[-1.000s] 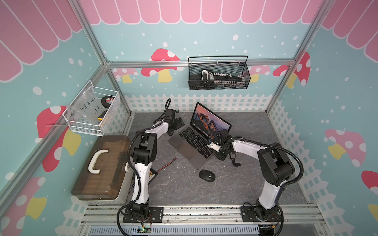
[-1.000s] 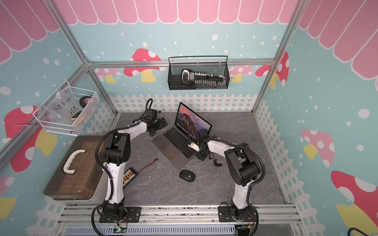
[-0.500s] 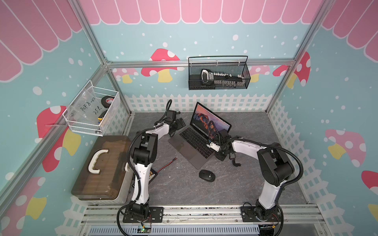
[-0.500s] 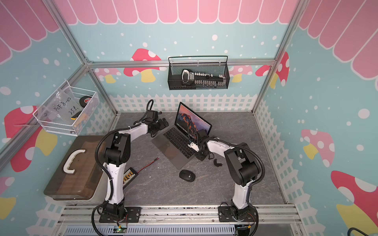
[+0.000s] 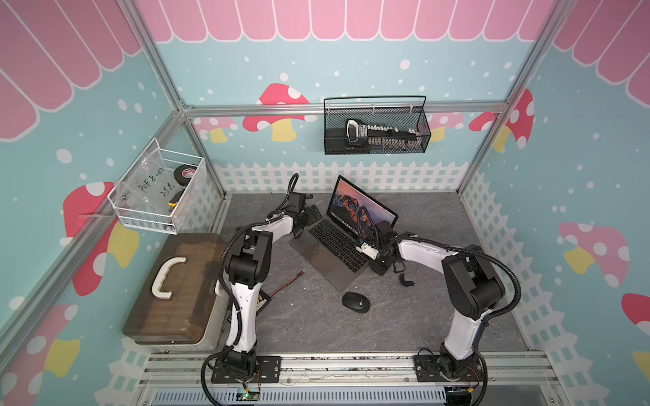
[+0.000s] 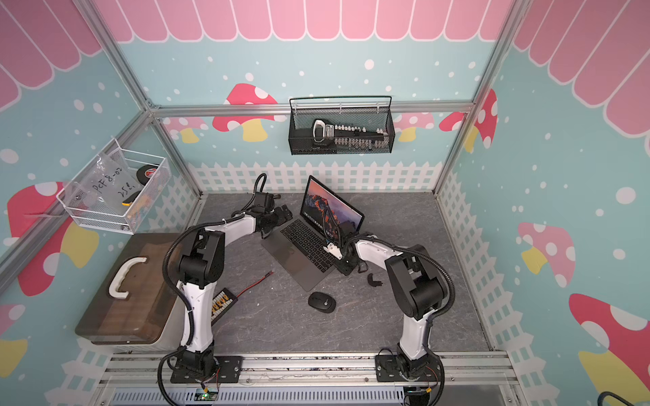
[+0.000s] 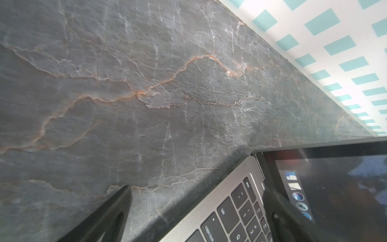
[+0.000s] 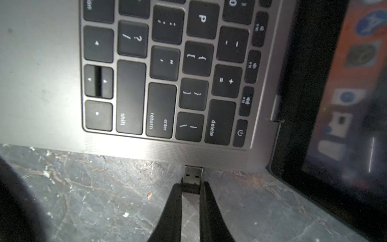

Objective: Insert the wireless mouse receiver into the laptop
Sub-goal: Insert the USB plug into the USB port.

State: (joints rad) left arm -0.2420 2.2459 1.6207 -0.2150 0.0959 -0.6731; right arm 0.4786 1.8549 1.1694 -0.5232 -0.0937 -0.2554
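Note:
The laptop [image 5: 334, 246] [image 6: 302, 246] stands open mid-table, screen lit. In the right wrist view my right gripper [image 8: 190, 187] is shut on the black end of the wireless mouse receiver [image 8: 193, 175]. The receiver's metal plug points at the laptop's [image 8: 188, 155] side edge near the delete key, and its tip meets that edge. In both top views this gripper [image 5: 374, 265] [image 6: 343, 267] sits low against the laptop's right side. My left gripper [image 5: 309, 216] [image 7: 194, 209] is open at the laptop's [image 7: 209, 201] far left corner, one finger [image 7: 109, 215] over the table and the other by the hinge.
A black mouse [image 5: 356, 301] lies in front of the laptop. A small black adapter [image 5: 406, 281] lies near the right arm, and a red-tipped wire [image 5: 288, 283] runs left of the laptop. A brown case [image 5: 176, 288] fills the left side. Wire baskets [image 5: 376, 130] hang on the walls.

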